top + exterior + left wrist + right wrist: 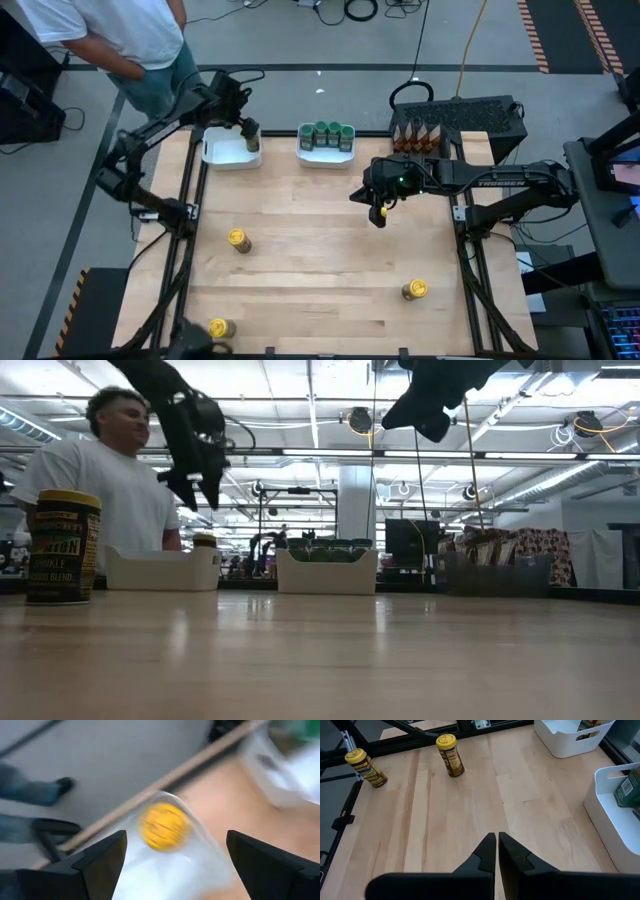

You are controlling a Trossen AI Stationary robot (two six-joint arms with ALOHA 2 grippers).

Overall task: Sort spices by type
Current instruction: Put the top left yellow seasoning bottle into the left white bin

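My worktop (320,260) is pale wood in planks, smooth with a soft sheen that mirrors the trays in the low view. The two white trays (228,152) look like smooth plastic, slightly glossy. The jars with yellow lids (450,755) have ridged plastic-looking caps and brown printed paper labels. The jars with green lids (327,133) show glossy green tops. The brown-orange packets (417,135) look like matt paper or foil; I cannot tell which. My left hand (172,855) and right hand (497,851) are matt black, hard and smooth. The worktop's frame (472,270) is dark metal rail.
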